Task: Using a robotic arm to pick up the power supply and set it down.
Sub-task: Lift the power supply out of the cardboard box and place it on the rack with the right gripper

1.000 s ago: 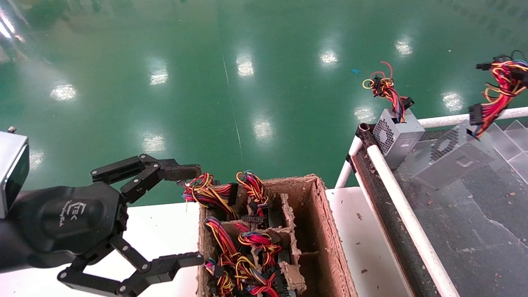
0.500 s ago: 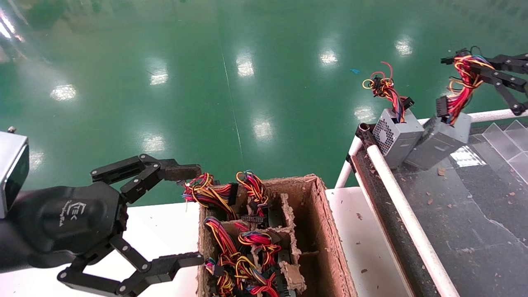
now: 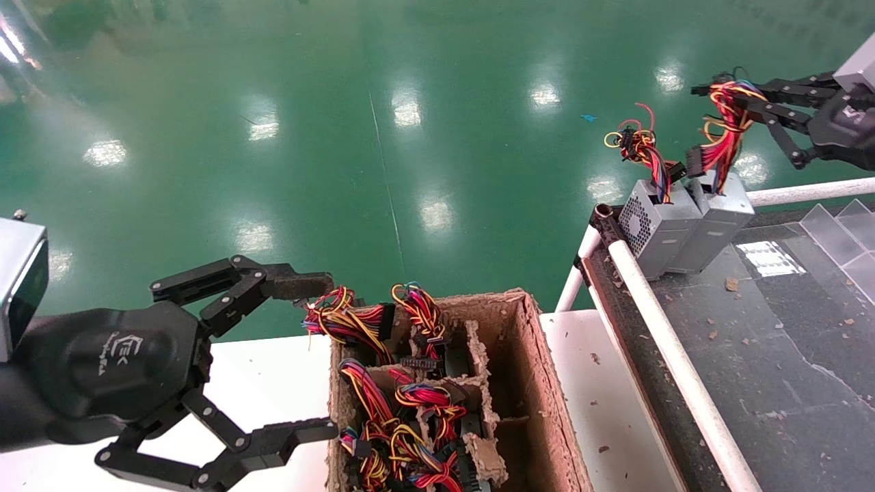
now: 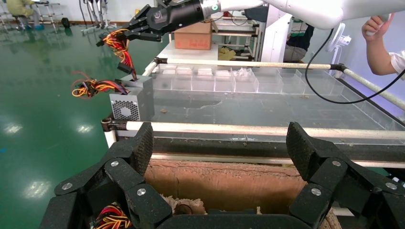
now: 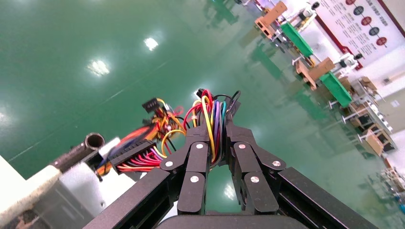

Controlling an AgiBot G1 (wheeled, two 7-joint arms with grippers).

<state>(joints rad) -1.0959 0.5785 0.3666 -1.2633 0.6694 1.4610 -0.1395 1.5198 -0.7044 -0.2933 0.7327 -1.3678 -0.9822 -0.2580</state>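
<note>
The power supply (image 3: 716, 220), a small grey metal box, stands upright on the dark belt (image 3: 772, 328), touching a like grey box with a round fan grille (image 3: 646, 229). Its red, yellow and orange wire bundle (image 3: 726, 126) rises from the top. My right gripper (image 3: 728, 92) is shut on that bundle (image 5: 210, 119), well above the box, and the wires run between its fingers (image 5: 196, 162). The left wrist view shows the same grip (image 4: 122, 38) from afar. My left gripper (image 3: 307, 357) hangs open beside the cardboard box, holding nothing (image 4: 219, 148).
A pulp cardboard box (image 3: 533, 383) with dividers holds several more wired units at the front. White rails (image 3: 673, 355) edge the belt, with clear plastic dividers (image 3: 841, 232) at the far right. A person's hand (image 4: 379, 26) shows beyond the belt.
My right gripper has carried the power supply leftward along the belt and brought it upright against the fan-grille box. The left arm has not moved.
</note>
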